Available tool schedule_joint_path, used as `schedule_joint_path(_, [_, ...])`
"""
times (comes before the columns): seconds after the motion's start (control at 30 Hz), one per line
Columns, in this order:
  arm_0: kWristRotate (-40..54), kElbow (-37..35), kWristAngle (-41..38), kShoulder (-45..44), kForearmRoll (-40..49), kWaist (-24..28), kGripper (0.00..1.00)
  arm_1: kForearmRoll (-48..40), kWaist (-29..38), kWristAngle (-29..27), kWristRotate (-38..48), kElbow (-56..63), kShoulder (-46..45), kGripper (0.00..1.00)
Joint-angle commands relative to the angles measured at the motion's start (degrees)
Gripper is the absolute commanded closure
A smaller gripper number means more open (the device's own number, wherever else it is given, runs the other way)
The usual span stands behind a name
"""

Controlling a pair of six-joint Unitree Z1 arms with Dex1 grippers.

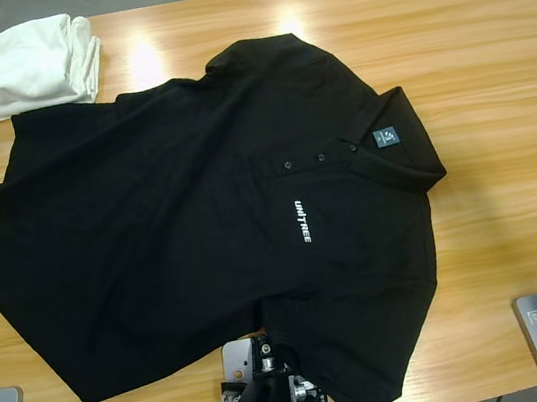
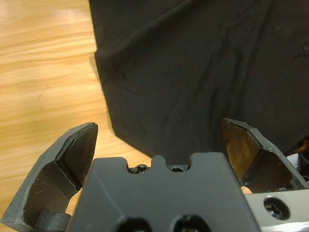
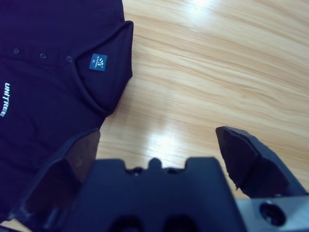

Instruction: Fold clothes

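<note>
High view has the black polo shirt [image 1: 201, 221] spread flat mid-counter [image 1: 493, 76], folded white cloth [image 1: 21, 66] off at a corner. Left wrist view: left end effector [image 2: 159, 140] spread wide over the shirt's edge, gripping nothing. Right wrist view: right end effector [image 3: 161, 145] also spread, empty, over bare wood beside the collar [image 3: 111, 72].

Wooden table [image 1: 493, 76], black polo [image 1: 201, 221] flat, folded white cloth [image 1: 21, 66] at corner

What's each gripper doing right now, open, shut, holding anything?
Left gripper: jaws open, empty, over the black short-sleeved polo shirt.
Right gripper: jaws open, empty, above the wooden table.
</note>
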Motion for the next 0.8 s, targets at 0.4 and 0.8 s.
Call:
schedule_joint_path(0.4, [-4.73, 0.71, -4.61, -0.69, 0.78, -2.25, 0.0, 6.26, 12.12, 2.3, 2.06, -15.05, 21.72, 0.0])
schedule_joint_path(0.8, [-32.95, 3.8, 2.91, 7.91, 0.91, -20.12, 0.0, 1.15, 17.82, 6.73, 8.35, -21.75, 44.73, 0.004])
